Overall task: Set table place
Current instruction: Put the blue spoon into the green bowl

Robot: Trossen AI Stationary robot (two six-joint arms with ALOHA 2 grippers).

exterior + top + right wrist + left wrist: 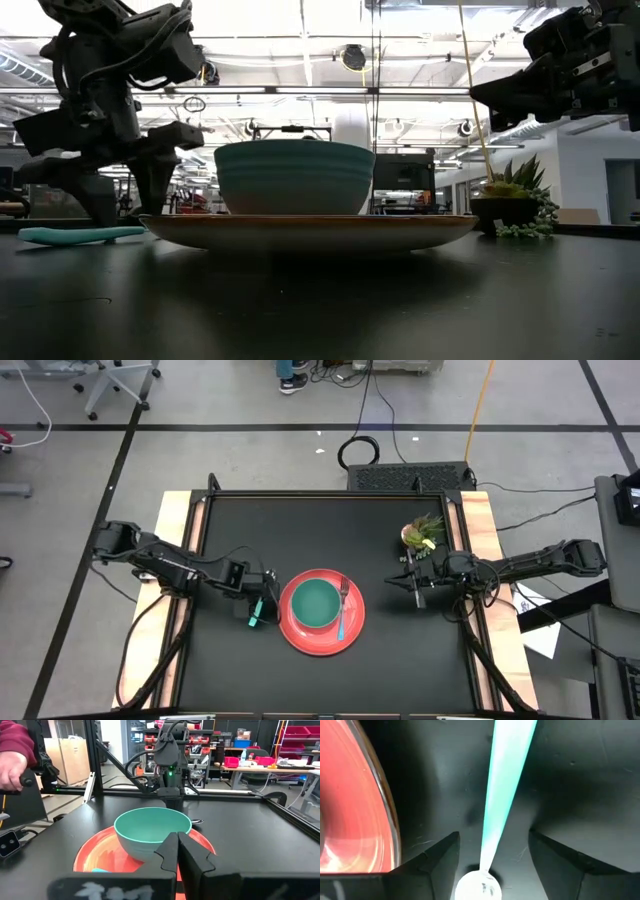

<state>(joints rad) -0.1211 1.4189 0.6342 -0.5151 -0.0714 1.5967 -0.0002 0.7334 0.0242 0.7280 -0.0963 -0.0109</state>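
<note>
**Spoon under left gripper, fork on the plate**

Spoon (506,795) lies flat on the table (250,650), just left of the plate (322,638), with the left gripper (492,855) low over it. Its fingers (437,857) are spread, one each side of the mint handle, not touching it. The bowl end sits nearest the wrist camera.

Plate holds the teal bowl (317,603) at centre; the fork (342,610) lies on the plate's right side, just beside the bowl, blue handle toward the near edge.

Right gripper (416,586) waits well right of the plate, near the plant (422,533), fingers pressed together, holding nothing.

Handling, your call:
- Spoon looks light, stiff and thin. It lies flush on the table, so expect it to skid or tip if you close on the narrow neck. Take it mid-handle, where it is widest.
- Fork likewise light; its handle rests on a sloped, glossy plate and may slide.
- Plate and bowl look like hard, smooth ware; grip at the rim.
</note>
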